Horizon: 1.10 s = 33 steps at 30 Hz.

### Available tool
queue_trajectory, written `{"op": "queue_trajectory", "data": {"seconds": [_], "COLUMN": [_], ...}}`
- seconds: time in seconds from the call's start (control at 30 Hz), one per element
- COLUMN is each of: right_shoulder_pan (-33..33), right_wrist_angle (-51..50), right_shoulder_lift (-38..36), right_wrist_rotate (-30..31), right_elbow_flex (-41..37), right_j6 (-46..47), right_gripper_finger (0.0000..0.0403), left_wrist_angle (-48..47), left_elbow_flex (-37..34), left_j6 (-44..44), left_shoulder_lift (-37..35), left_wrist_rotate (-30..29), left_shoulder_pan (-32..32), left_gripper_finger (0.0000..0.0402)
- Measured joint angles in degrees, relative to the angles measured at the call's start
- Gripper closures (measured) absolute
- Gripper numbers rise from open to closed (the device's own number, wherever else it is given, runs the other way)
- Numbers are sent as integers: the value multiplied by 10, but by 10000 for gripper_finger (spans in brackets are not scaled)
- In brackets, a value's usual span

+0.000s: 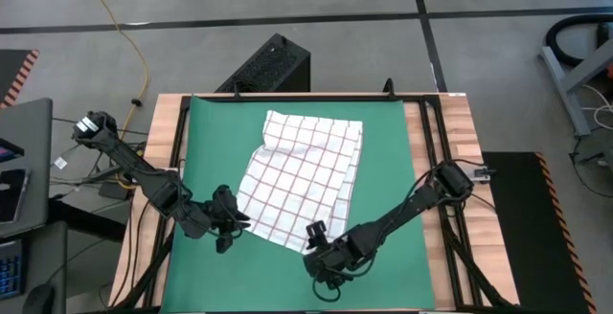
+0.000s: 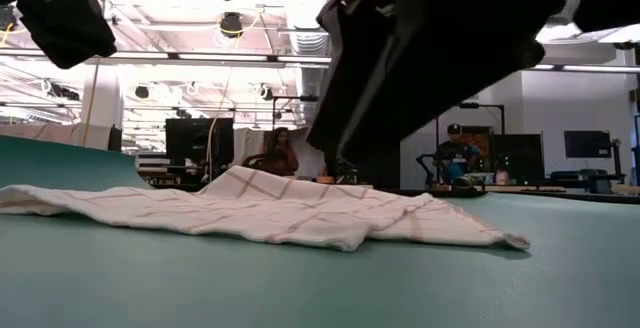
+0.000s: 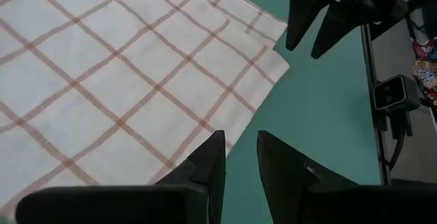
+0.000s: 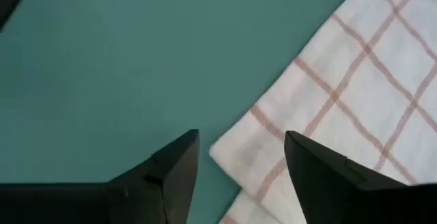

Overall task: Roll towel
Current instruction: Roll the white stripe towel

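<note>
The towel (image 1: 297,175), white with a red grid, lies folded double on the green mat (image 1: 393,161), slightly rumpled, with a strip of the lower layer showing along its right side (image 1: 352,166). My left gripper (image 3: 239,156) is open at the towel's near-left edge (image 3: 256,94). One finger shows over the cloth, and only mat shows in the gap. My right gripper (image 4: 239,149) stands open over the towel's near corner (image 4: 225,152), which lies on the mat between the two fingers. It also shows in the left wrist view (image 3: 311,43), above the mat.
Black rails (image 1: 433,142) run along the wooden table's sides beside the mat. A black box (image 1: 273,65) stands on the floor beyond the far edge. Bare mat lies near, left and right of the towel. People sit at desks (image 2: 280,153) far behind.
</note>
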Motion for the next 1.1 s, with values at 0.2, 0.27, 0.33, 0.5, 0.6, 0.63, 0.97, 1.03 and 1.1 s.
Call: {"op": "queue_trajectory", "data": {"seconds": [0.2, 0.27, 0.33, 0.5, 0.6, 0.63, 0.97, 1.03, 1.1], "right_shoulder_pan": [-3, -3, -4, -13, -22, -24, -26, -26, -26], "right_wrist_angle": [-1, 17, 10, -7, -20, -25, -47, -67, -89], "right_shoulder_lift": [31, 38, 42, 48, 48, 48, 49, 49, 49], "right_wrist_rotate": [-9, -16, -14, 17, 14, 14, 19, 36, 54], "right_elbow_flex": [-1, 0, 0, 0, 0, 0, 34, 58, 82], "right_j6": [-15, -18, -20, 7, 39, 47, 59, 59, 59], "right_gripper_finger": [179, 182, 184, 201, 233, 246, 388, 383, 385], "left_wrist_angle": [-3, -5, -6, -9, -10, -10, -11, -12, -12], "left_elbow_flex": [0, 0, 0, 0, 0, 0, 0, 0, 0], "left_j6": [-2, -4, -6, -10, -13, -14, -21, -17, -15], "left_shoulder_lift": [1, 1, 1, 1, 1, 1, 1, 6, 14], "left_wrist_rotate": [-3, -2, -1, -5, -6, -6, 3, 7, 9], "left_shoulder_pan": [-6, -6, -7, -7, -7, -7, -10, -17, -30], "left_gripper_finger": [329, 329, 329, 329, 329, 329, 329, 329, 333]}}
